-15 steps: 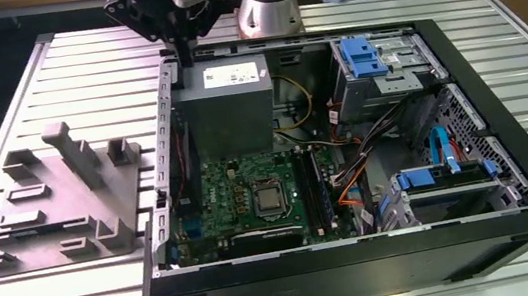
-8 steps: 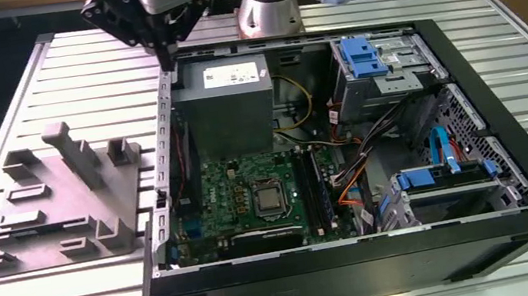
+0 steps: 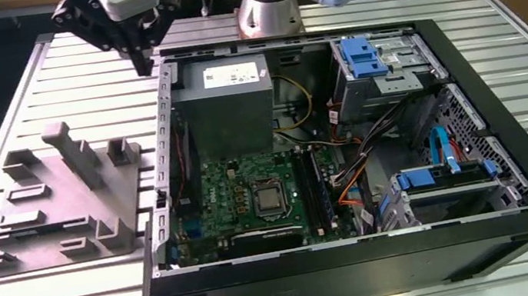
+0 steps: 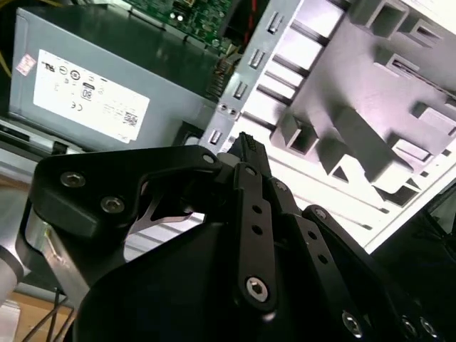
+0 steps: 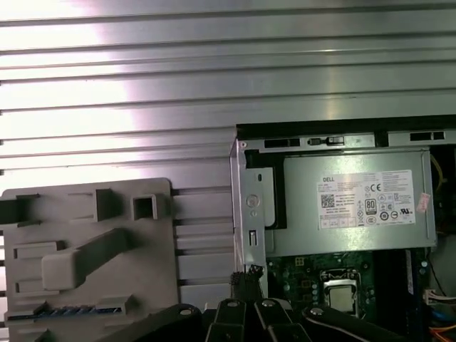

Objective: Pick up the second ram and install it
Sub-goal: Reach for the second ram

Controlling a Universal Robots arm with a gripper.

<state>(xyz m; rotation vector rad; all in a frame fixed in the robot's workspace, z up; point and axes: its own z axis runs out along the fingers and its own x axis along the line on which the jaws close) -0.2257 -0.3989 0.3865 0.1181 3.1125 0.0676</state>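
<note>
The second ram [image 5: 68,311] is a thin blue-green stick lying in a slot of the grey holder [image 5: 85,249], at the end of the holder nearer the case front. My gripper [image 3: 142,68] hangs above the table by the open computer case's back corner on the exterior view's left, apart from the holder [image 3: 54,201]. Its fingertips [image 5: 246,274] are together, shut on nothing, as the second wrist view also shows at the gripper [image 4: 246,144]. The green motherboard [image 3: 250,196] lies in the case with the black memory slots [image 3: 310,192] beside the processor.
The black computer case [image 3: 362,258] lies open on a ribbed aluminium table [image 3: 46,70]. Inside are a grey power supply [image 3: 226,99], blue-tabbed drive cages [image 3: 376,62], and loose cables [image 3: 351,174]. The arm's base [image 3: 271,7] stands behind the case.
</note>
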